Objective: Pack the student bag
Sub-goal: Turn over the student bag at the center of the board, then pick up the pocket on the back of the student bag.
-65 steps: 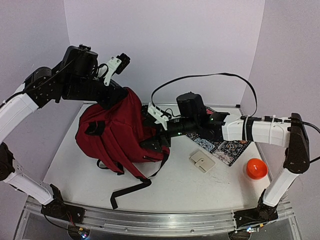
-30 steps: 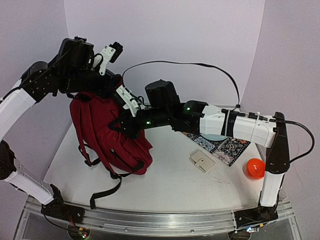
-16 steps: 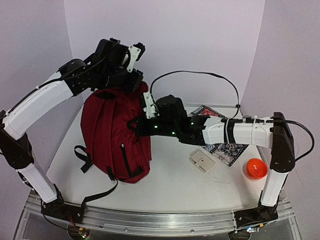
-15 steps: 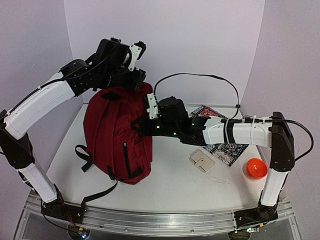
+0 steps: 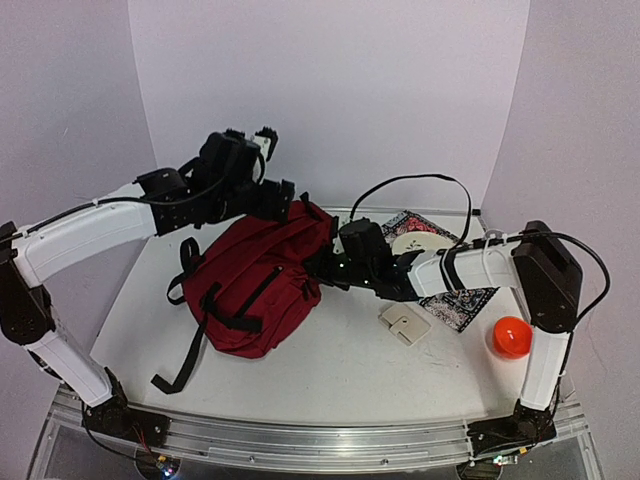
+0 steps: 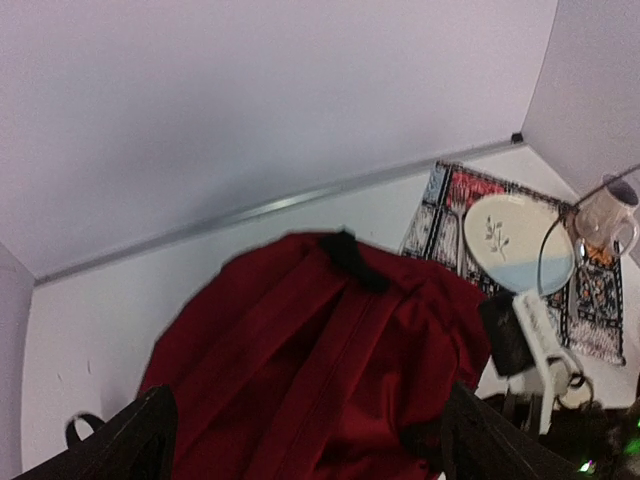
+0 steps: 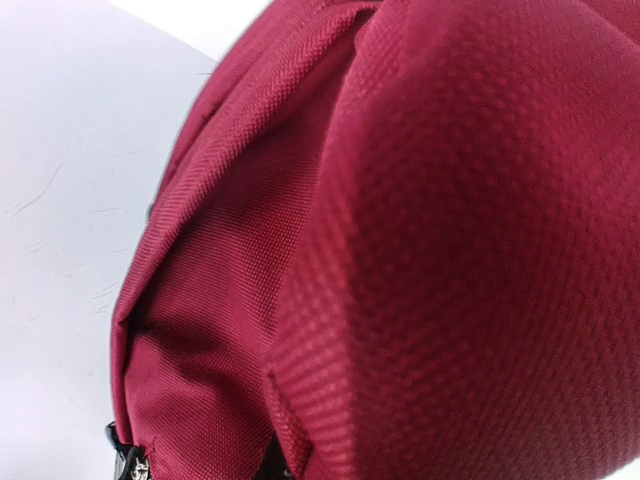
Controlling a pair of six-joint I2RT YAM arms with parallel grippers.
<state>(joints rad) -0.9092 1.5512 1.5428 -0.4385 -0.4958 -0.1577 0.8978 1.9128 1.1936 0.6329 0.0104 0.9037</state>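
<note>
A: Top view. The student bag [image 5: 255, 295] lies flat on the counter [image 5: 400, 370], left of centre. The left pincer [image 5: 278, 200] is over its top end and the right pincer [image 5: 325, 265] is at its right edge.

B: Left wrist. The fingers [image 6: 140, 440] are spread wide above the bag [image 6: 330, 350], gripping nothing.

A: Right wrist. Fabric [image 7: 450, 250] fills the view. The pincer is pressed together, seemingly on a fold. Suggest the right anchors while the left finds the opening.

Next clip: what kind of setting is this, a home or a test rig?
Most likely a lab test cell: a white table boxed in by bare pale walls, robot arms bolted to a metal rail at its near edge, and staged props like a red backpack and a patterned mat.
</note>
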